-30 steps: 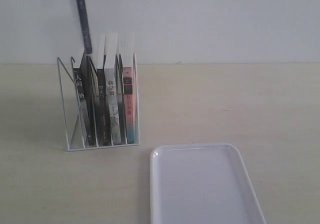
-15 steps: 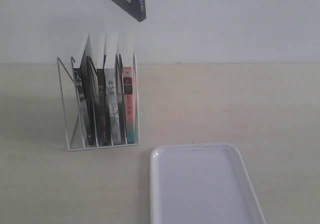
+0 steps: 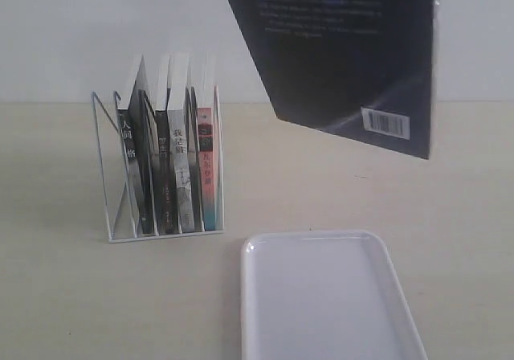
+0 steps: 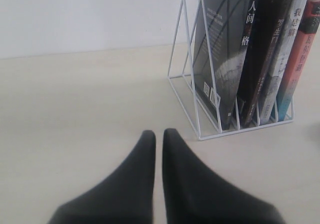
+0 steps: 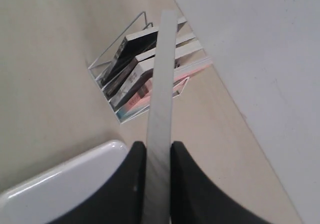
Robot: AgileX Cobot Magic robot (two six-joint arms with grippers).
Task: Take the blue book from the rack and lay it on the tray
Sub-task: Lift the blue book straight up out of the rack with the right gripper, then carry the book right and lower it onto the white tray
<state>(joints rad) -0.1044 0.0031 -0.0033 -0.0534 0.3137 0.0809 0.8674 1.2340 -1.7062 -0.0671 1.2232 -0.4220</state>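
The blue book (image 3: 345, 47) hangs tilted in the air at the top of the exterior view, its dark bluish back and barcode facing the camera, above the table behind the tray (image 3: 325, 296). My right gripper (image 5: 158, 146) is shut on the blue book (image 5: 161, 99), whose page edge runs between its fingers. The gripper itself is out of the exterior view. The white wire rack (image 3: 108, 167) stands at the left, holding several books. My left gripper (image 4: 158, 133) is shut and empty, low over the table near the rack (image 4: 192, 91).
Several books remain upright in the rack, among them a pink-spined one (image 3: 206, 167) at its right end. A pale wall rises behind the table. The tray's corner (image 5: 60, 179) lies under the right gripper.
The blue book has swung from the upper left, above the rack, toward the upper right and turned its back cover to the camera, now much larger in view.
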